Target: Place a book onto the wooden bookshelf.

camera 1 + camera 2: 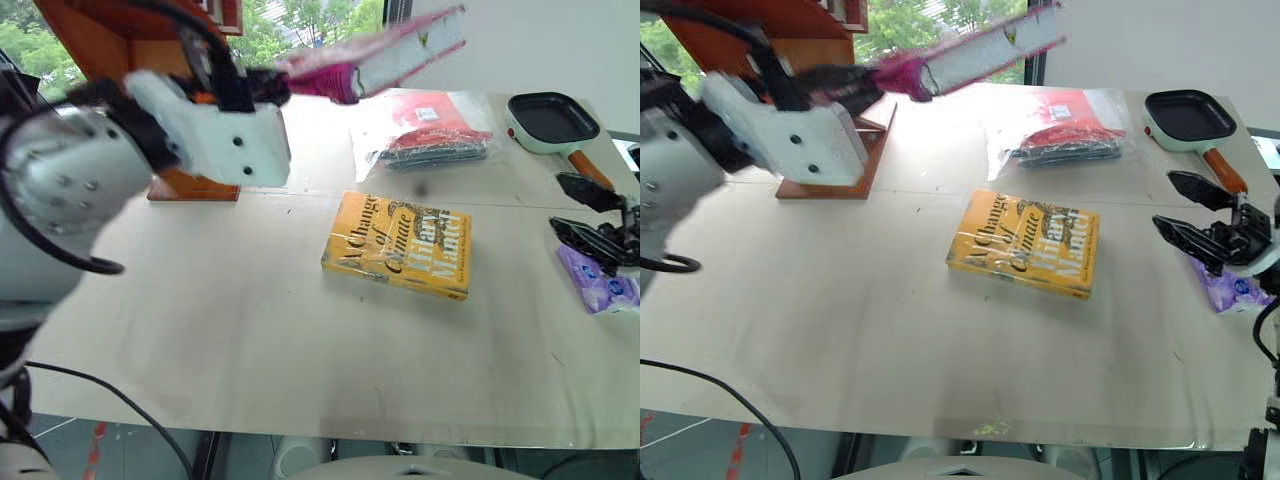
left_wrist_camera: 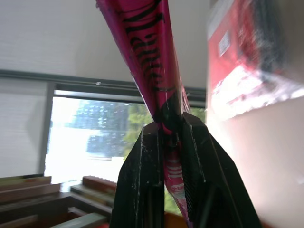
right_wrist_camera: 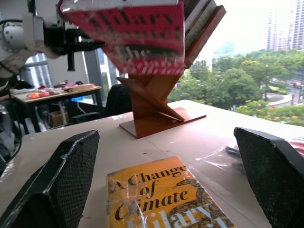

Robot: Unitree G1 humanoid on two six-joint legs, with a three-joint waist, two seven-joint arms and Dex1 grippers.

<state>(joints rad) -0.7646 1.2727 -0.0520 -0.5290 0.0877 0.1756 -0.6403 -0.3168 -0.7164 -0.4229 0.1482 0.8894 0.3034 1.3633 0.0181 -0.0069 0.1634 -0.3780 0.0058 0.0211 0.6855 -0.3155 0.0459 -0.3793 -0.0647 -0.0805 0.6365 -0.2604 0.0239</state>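
- Here, at the far left of the table (image 1: 840, 360), the wooden bookshelf (image 1: 830, 165) stood on its flat base, its slanted reddish panels rising out of the head views.
- The left gripper (image 1: 268, 88) was clamped tight on one end of the book (image 1: 385, 58), holding the pink paperback up in the air, well above the tabletop and just beside the shelf, its free end tilted upward.
- A yellow book (image 1: 1025, 243) lay flat near the table's middle.
- Behind it, a clear bag (image 1: 1065, 125) with red and dark contents lay on the table.
- Further right sat a small pan (image 1: 1188, 118) with a pale rim.
- At the right edge, the right gripper (image 1: 1190, 212) hung spread wide with nothing between its fingers, near a purple packet (image 1: 1230, 290).
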